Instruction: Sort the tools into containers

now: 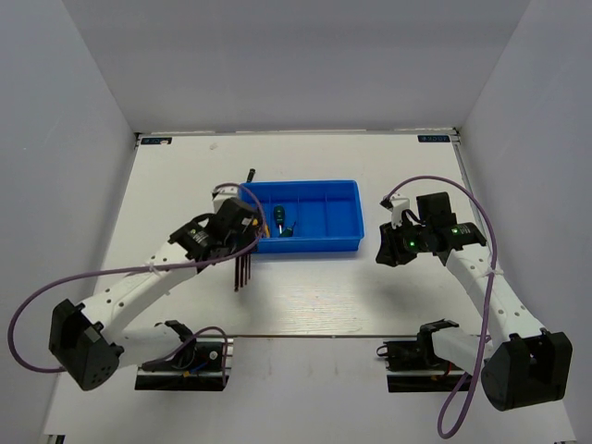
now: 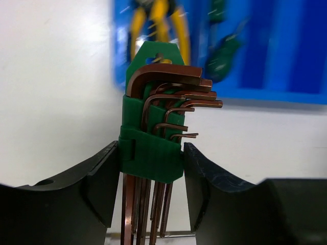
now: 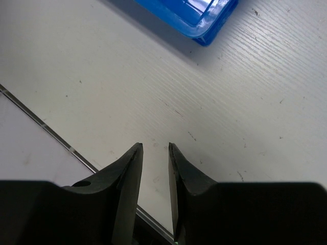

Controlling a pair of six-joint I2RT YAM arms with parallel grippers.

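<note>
My left gripper (image 1: 246,235) hovers at the near left corner of the blue tray (image 1: 324,246). It is shut on the green holder of the reddish hex keys (image 2: 153,143), whose long ends hang down over the table (image 1: 244,270). In the left wrist view the fingers (image 2: 102,184) press both sides of the holder. The yellow-handled pliers (image 2: 158,25) and the green-handled screwdriver (image 2: 225,48) lie in the tray; the screwdriver also shows from above (image 1: 280,220). A thin dark rod-like driver (image 1: 250,174) lies on the table behind the tray. My right gripper (image 1: 387,252) is empty to the right of the tray, jaws a narrow gap apart (image 3: 155,146).
The tray's right compartments (image 1: 333,215) hold nothing visible. The tray's corner (image 3: 204,15) shows at the top of the right wrist view. White walls close in the table on three sides. A seam (image 3: 56,138) runs across the table near the front edge.
</note>
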